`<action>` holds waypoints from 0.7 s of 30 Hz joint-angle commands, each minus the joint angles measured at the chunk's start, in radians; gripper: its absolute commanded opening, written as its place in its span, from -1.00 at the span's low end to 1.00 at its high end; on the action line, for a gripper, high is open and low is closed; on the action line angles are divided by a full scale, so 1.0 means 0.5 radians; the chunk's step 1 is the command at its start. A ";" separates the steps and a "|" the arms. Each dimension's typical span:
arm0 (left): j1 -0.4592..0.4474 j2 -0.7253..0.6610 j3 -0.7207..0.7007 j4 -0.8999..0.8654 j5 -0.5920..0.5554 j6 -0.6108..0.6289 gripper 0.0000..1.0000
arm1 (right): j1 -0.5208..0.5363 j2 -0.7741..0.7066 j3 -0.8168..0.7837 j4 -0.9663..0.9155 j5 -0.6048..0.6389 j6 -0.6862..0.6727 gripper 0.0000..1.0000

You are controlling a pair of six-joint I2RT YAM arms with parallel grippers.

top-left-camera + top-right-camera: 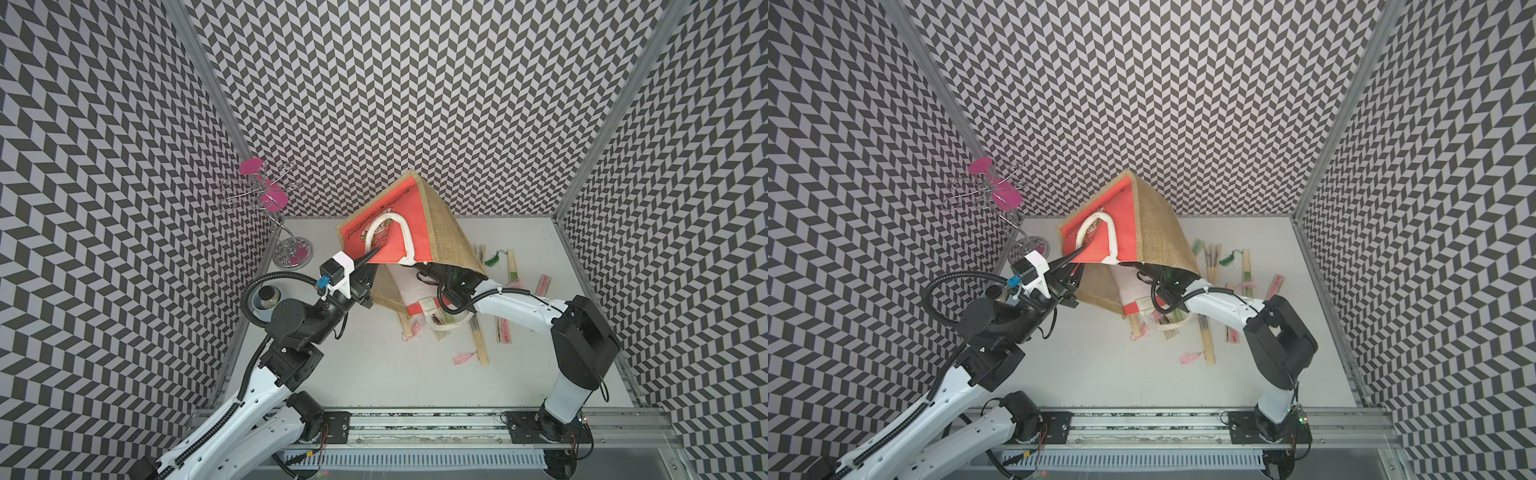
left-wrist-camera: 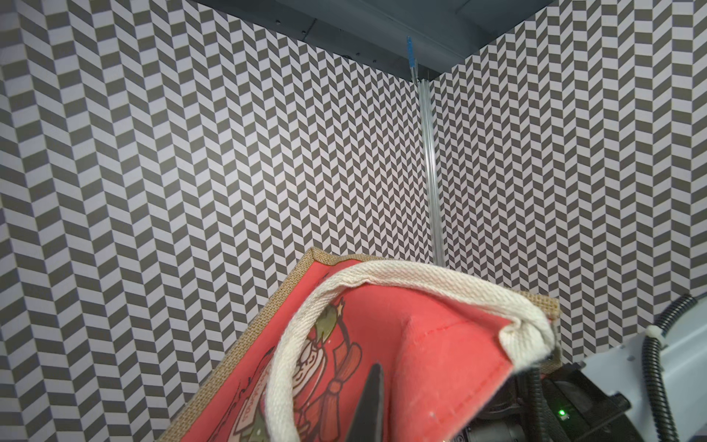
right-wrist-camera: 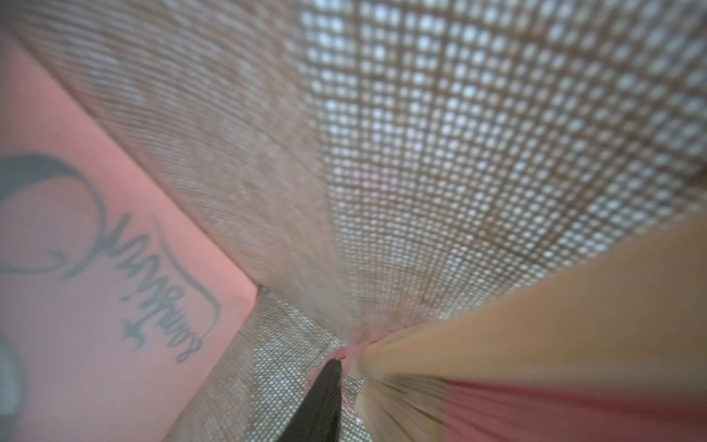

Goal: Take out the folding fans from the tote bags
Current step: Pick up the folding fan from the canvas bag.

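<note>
the left gripper (image 1: 373, 261) was clamped tight on the upper rim of the tote bag (image 1: 446, 237), one black finger lying over the red panel just beside the cream handle (image 2: 421, 273). with that edge held up, the bag hung tilted, its bottom corner high toward the back wall and its mouth opening down toward the arms. the lower rim sat on or just above the table (image 1: 365, 374); i couldn't tell which. the right arm (image 1: 515, 301) reached in through the mouth. the right gripper (image 3: 333, 379) was deep inside near a bottom corner, with a folding fan (image 3: 516, 306) just beside its one visible finger; whether it gripped the fan i couldn't tell. outside, more folding fans (image 1: 480, 345) lay scattered on the table under and to the right of the bag, some crossing each other, a few near the right wall. a wire stand (image 1: 293, 255) with pink discs stood at the back left corner, a small jar (image 1: 268, 296) near the left arm. the widest open stretch of table lay in front, between the arm bases.
</note>
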 commanded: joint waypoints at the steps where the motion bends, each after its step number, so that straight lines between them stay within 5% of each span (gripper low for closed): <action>1: 0.010 -0.025 0.031 0.199 -0.163 0.011 -1.00 | -0.024 -0.104 -0.008 0.234 -0.038 -0.037 -0.30; 11: 0.010 -0.135 -0.030 0.204 -0.173 0.005 -1.00 | -0.072 -0.044 -0.035 0.134 0.152 0.117 -0.64; 21: 0.010 -0.097 -0.042 0.179 -0.292 0.034 -1.00 | -0.058 -0.053 -0.022 0.162 0.041 0.027 -0.87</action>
